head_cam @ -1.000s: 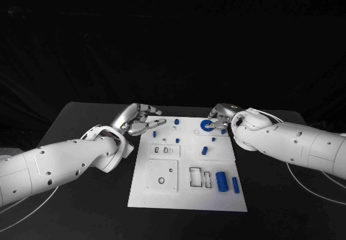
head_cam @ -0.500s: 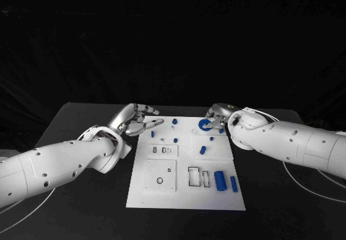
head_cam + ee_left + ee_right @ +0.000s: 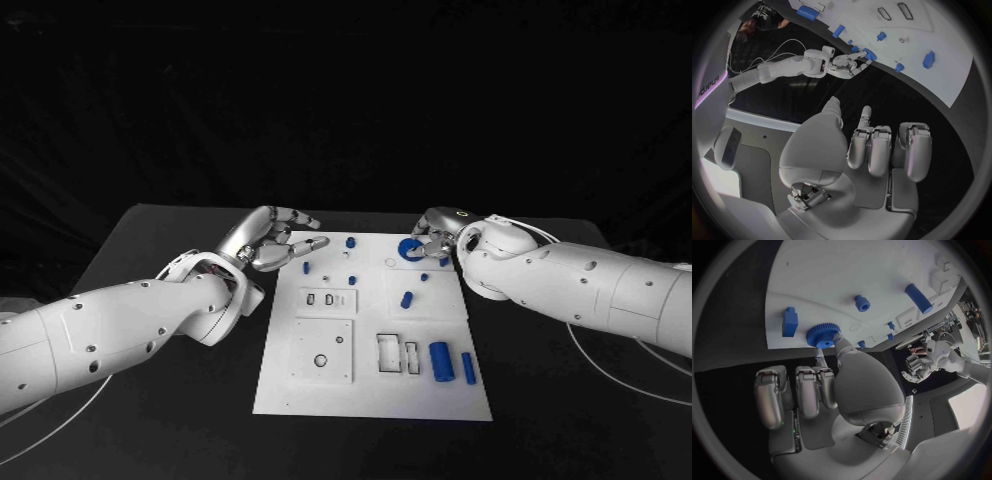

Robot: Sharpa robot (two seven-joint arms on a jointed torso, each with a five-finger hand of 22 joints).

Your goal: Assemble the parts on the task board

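1. Board: white plate on the black bench; the landmark for every entry below.
2. Gear: blue toothed wheel at the board's far right corner, flat on the plate. In the right wrist view it sits just inside the board's edge.
3. Right hand: at the board's far right corner, thumb tip touching the gear's rim, other fingers curled beside it off the board. Contact on one side only; judged not yet a grip, and nothing is lifted.
4. Left hand: just off the board's far left edge, above the bench, fingers curled, holding nothing.
5. Loose pegs: two blue cylinders at the board's near right, lying side by side; smaller blue pieces scattered across the far half.
6. Step in hand (judgement): securing the gear.
7. Next move calls for (judgement): a finger brought against the rim opposite the thumb, a level lift, then alignment over its seat; which seat cannot be told.
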